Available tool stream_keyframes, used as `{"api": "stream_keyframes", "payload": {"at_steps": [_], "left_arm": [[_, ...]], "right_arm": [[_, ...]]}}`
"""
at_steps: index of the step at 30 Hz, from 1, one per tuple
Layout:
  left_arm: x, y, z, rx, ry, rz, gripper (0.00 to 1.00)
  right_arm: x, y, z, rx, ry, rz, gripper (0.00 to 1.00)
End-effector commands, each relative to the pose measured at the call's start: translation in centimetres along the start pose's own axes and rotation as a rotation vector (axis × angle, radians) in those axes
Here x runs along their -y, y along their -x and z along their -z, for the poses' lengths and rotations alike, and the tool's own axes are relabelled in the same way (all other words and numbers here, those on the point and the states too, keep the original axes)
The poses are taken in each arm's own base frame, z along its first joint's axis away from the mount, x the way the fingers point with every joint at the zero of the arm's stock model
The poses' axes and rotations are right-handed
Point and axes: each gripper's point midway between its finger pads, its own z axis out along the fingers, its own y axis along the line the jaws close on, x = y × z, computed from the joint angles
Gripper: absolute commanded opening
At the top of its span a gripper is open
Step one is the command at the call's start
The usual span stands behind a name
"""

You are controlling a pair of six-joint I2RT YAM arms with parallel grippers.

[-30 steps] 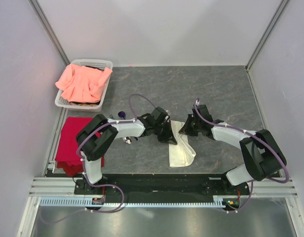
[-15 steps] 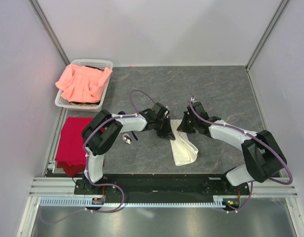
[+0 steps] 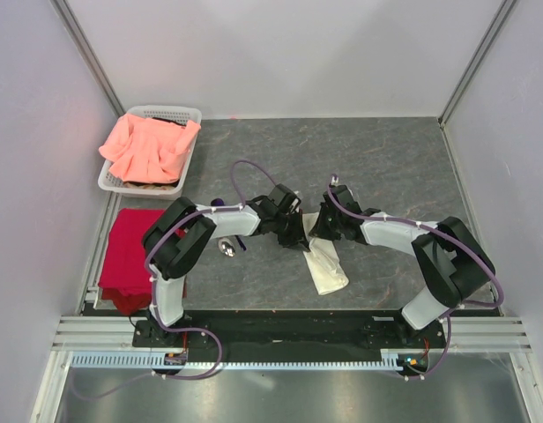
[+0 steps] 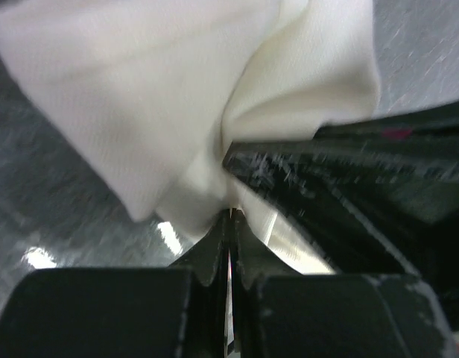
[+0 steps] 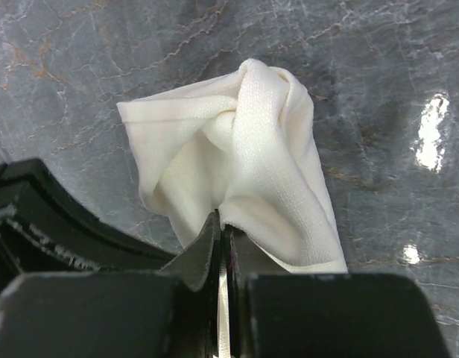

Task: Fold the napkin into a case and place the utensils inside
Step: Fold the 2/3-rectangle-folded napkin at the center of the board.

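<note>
napkin (image 3: 327,267) sits at the middle of the top view, bunched into a narrow strip on the grey table (image 3: 386,159). its long axis runs from the centre down toward the bottom edge and leans slightly right. the lower end lies flat and the upper end is gathered up between the two arms.

the left gripper (image 3: 304,243) is clenched on a fold of the cloth, with its fingertips (image 4: 214,239) pressed together. the right gripper (image 3: 318,232) pinches the twisted top of the cloth from the other side, jaws tight.

both wrist views show crumpled cloth with bare table around it, and some of its edges and corners can be traced. left of centre, a spoon (image 3: 226,248) shows only its shiny bowl. a purple-headed utensil (image 3: 217,204) peeks out above the left arm, the end of its handle showing below the arm.
</note>
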Motion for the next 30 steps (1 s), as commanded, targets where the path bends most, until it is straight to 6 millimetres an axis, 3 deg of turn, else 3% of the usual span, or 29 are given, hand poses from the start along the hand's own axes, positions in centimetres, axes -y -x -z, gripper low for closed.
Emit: {"api": "stream_keyframes", "payload": {"at_steps": [1, 2, 3, 5, 6, 7, 8, 11, 12, 20, 30], "left_arm": [[-0.2, -0.5, 2.5, 0.027, 0.004, -0.077, 0.02], [0.5, -0.3, 3.4, 0.047, -0.013, -0.085, 0.04], [-0.1, -0.6, 3.7, 0.045, -0.008, -0.08, 0.06], [0.9, -0.3, 5.1, 0.078, -0.041, -0.098, 0.17], [0.8, -0.5, 5.4, 0.082, -0.045, -0.099, 0.23], [1.2, -0.6, 5.7, 0.083, -0.066, -0.106, 0.37], [1.8, -0.4, 6.0, 0.096, -0.087, -0.112, 0.42], [2.8, 0.2, 5.9, 0.112, -0.124, -0.112, 0.52], [2.8, 0.4, 5.4, 0.105, -0.121, -0.106, 0.6], [1.5, 1.6, 3.1, 0.12, -0.061, -0.06, 0.61], [1.6, 2.5, 1.5, 0.12, -0.06, -0.03, 0.69]], "right_arm": [[-0.5, 0.7, -0.2, 0.043, 0.021, 0.015, 0.1], [-0.6, 0.7, 0.0, 0.045, 0.023, 0.025, 0.12], [-0.6, 0.8, 0.0, 0.047, 0.026, 0.031, 0.14], [-0.7, 0.9, 0.0, 0.04, 0.021, 0.044, 0.15], [-0.8, 0.8, 0.0, 0.037, 0.024, 0.048, 0.16], [-0.7, 0.7, 0.0, 0.033, 0.022, 0.051, 0.17], [-0.7, 0.8, 0.0, 0.035, 0.022, 0.049, 0.19], [-0.9, 0.7, 0.2, 0.036, 0.028, 0.046, 0.19], [-1.1, 0.8, 0.2, 0.036, 0.034, 0.038, 0.19], [-2.0, 0.7, 0.5, 0.036, 0.063, -0.01, 0.21], [-2.4, 0.3, 0.6, 0.027, 0.08, -0.026, 0.2]]}}
